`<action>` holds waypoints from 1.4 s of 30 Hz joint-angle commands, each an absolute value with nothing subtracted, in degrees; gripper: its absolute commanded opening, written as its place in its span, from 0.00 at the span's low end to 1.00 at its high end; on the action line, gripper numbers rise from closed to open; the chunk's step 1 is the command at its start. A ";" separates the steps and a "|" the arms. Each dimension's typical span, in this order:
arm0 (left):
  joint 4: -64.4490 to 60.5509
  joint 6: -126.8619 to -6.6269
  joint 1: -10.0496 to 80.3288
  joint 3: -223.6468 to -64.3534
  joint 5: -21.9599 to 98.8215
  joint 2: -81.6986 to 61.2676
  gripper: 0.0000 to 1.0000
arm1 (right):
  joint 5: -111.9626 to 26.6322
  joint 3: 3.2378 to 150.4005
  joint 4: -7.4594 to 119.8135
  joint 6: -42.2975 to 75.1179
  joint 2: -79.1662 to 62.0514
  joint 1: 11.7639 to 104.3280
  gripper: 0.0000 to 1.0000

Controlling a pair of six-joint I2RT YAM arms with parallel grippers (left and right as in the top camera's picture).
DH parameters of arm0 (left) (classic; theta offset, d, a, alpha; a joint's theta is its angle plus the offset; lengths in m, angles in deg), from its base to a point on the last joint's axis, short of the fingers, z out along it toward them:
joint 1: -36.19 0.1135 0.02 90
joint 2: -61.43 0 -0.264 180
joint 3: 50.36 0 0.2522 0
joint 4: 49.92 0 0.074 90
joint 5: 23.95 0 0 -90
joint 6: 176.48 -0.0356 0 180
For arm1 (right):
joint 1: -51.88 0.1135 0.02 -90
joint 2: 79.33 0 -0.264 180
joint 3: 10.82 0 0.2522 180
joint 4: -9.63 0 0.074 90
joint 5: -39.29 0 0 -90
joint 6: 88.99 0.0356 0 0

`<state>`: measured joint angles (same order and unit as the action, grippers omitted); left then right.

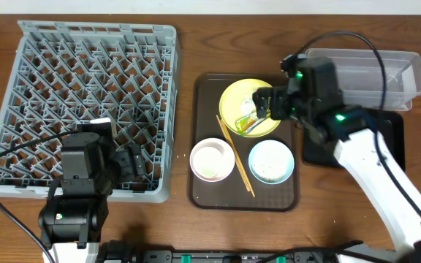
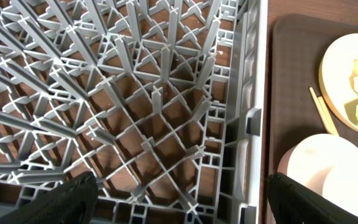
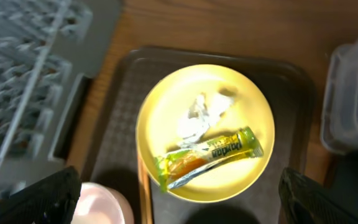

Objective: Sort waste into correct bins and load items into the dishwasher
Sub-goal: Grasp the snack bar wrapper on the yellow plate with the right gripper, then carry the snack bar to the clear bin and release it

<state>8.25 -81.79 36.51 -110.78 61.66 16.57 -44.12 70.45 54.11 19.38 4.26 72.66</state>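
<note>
The right pincer [image 1: 265, 104] hovers wide open and empty over the yellow plate [image 3: 166, 106] at the far end of the brown serving tray [image 1: 207, 95] in the middle of the desk [image 1: 185, 73]; on the plate the green-and-yellow wrapper [image 3: 210, 155] lies beside a crumpled white tissue [image 3: 201, 115]. The left pincer [image 2: 185, 202], also spread wide and holding nothing, hangs over the near right corner of the grey dish rack [image 1: 97, 29] on the desk's left side. The white bowl [image 1: 212, 159], blue bowl [image 1: 271, 161] and chopsticks [image 1: 236, 157] sit at the tray's near end, and the clear tub [image 1: 386, 69] and black tray [image 1: 314, 152] lie towards the desk's right edge.
</note>
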 commanded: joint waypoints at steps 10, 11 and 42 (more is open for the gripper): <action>8.18 -81.27 36.77 -111.96 61.14 16.61 0.88 | -53.50 73.03 53.13 38.62 21.77 78.14 0.86; 8.18 -81.29 36.77 -111.94 61.12 16.61 0.88 | -53.50 73.03 52.78 39.16 23.10 78.47 0.84; 8.18 -81.29 36.77 -111.94 61.14 16.57 0.89 | -67.94 74.36 50.72 39.71 15.47 72.46 0.01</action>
